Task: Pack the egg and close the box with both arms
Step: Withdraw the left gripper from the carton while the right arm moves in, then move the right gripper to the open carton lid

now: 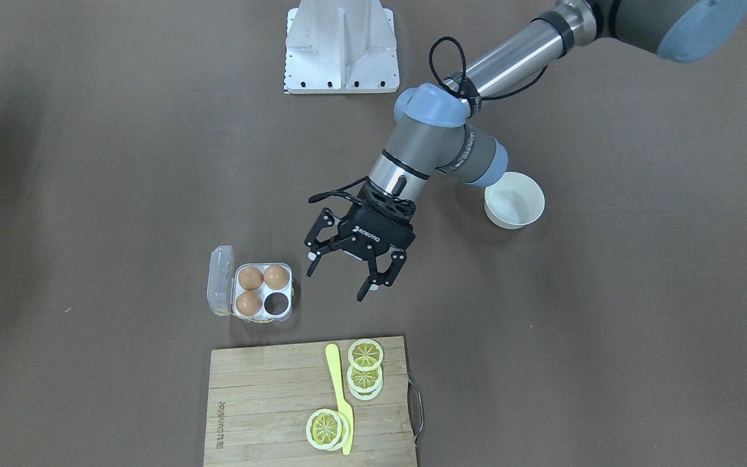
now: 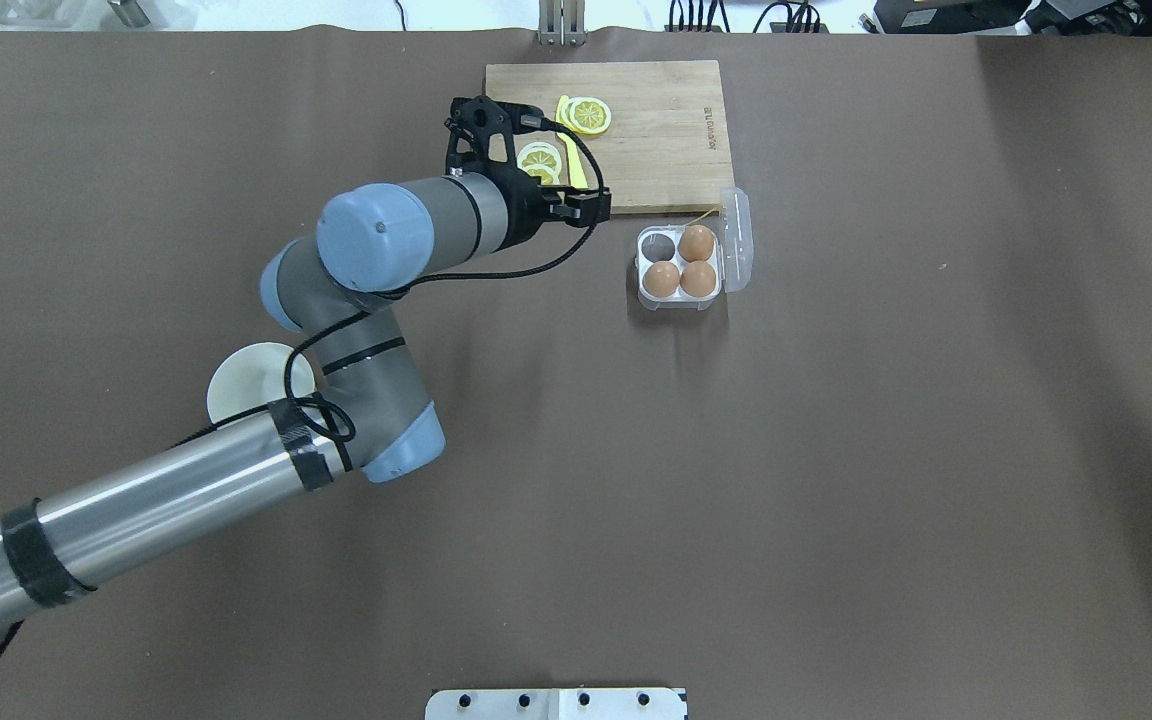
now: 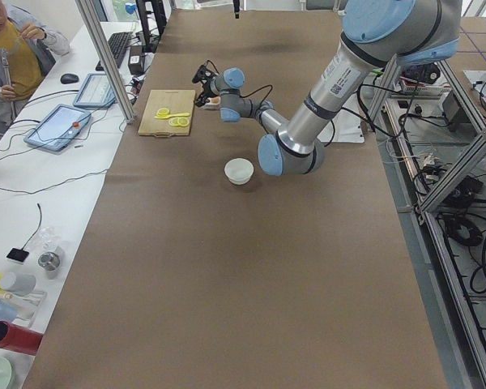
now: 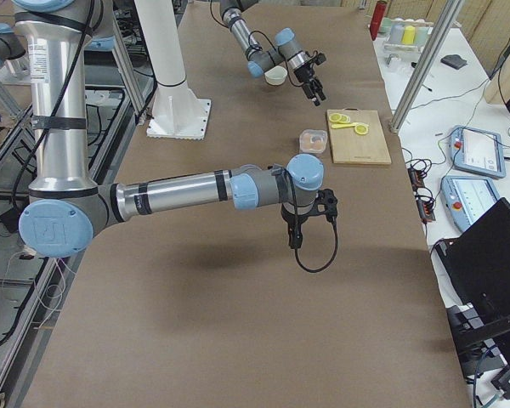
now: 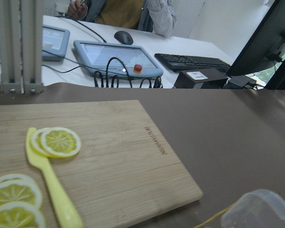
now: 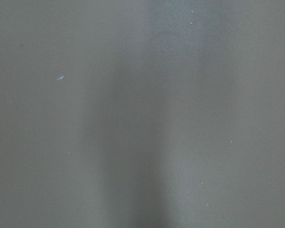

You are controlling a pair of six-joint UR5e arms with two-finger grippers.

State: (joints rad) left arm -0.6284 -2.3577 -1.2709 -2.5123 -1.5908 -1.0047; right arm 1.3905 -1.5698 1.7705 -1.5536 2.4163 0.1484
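The box (image 1: 262, 290) is sitting with its clear lid (image 1: 219, 285) standing open. Three cells are each holding an egg (image 1: 250, 277), and one empty cell (image 1: 276, 303) is showing on the side of the box toward the left gripper (image 1: 340, 280). No loose egg is showing near the box, and the white bowl (image 1: 514, 200), well apart from the box beyond that gripper, is looking bare, so closing is probably the step in hand.

The left gripper is hovering near the box on its tray side, with its fingers (image 1: 312, 259) spread wide and holding nothing. The lid is rising from the opposite edge of the box, so the hinge line is running crosswise to that gripper's line of approach. To swing the lid down, this arm would be reaching over the eggs.

The right gripper (image 4: 293, 240) is hanging well apart from the box, on the lid's side. It is showing only small in the side view, but its fingers are spread wide.
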